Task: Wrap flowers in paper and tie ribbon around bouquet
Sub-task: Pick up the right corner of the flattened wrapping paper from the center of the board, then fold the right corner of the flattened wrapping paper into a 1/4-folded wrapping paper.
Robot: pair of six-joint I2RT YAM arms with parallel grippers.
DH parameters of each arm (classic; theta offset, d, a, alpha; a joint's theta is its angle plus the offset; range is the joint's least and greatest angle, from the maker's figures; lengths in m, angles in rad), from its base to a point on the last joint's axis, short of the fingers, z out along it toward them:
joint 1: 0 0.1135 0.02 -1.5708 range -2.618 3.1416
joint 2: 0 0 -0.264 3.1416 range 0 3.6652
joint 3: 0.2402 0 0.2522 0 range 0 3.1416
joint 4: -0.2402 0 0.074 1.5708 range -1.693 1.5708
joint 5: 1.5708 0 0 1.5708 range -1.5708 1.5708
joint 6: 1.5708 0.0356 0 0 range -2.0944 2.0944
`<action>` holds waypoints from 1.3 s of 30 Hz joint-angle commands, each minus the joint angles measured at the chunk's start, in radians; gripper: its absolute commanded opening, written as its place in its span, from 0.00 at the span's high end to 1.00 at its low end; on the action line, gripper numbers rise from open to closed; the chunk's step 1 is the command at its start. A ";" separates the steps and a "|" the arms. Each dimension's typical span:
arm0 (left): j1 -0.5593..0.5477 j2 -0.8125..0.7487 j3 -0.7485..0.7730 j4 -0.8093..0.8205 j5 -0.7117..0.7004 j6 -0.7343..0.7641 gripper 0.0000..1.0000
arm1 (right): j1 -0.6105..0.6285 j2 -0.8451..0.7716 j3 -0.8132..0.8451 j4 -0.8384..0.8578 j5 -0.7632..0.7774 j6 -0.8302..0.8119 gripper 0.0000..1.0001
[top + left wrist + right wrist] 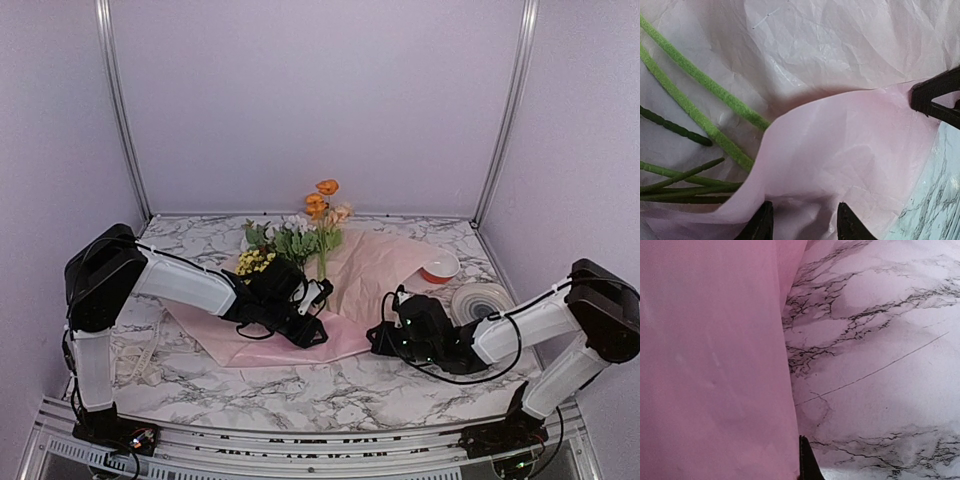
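- We judge the task to be at its first step. The paper (380, 262) lies spread on the marble table (300, 385), and the flowers (310, 235) rest on it, heads toward the far wall and stems toward us.
- In the left wrist view one flap of the sheet is raised and curls over the stem ends. No cone is formed yet.
- Left to do, as we read it: roll the sheet around the stems, then tie it.
- A pale loopy band beside the left arm looks to us like the ribbon (140, 350). It lies well apart from the flowers and is not tied to anything.
- The left gripper (312, 330) hangs over the stem ends, its fingers apart and astride the raised flap. We see no pinch there.
- The right gripper (380, 338) is closed at the sheet's near edge. Its wrist view is half filled with pink right up to the fingertip, so we take it to be nipping the paper.
- Counts: one sheet, one bunch, and one band.
- Blooms: two orange heads, one paler head beside them, and one yellow cluster.
- Stems in the left wrist view: two thick fuzzy green stems, one dark beaded stem, and several thin ones too crowded to count.
- Also on the table: one small bowl (440, 262) and one pale roll (480, 300), both right of the sheet.
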 commanded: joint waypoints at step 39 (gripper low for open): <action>0.065 0.101 0.120 -0.230 -0.105 -0.064 0.41 | 0.078 0.056 0.440 -0.524 0.216 -0.473 1.00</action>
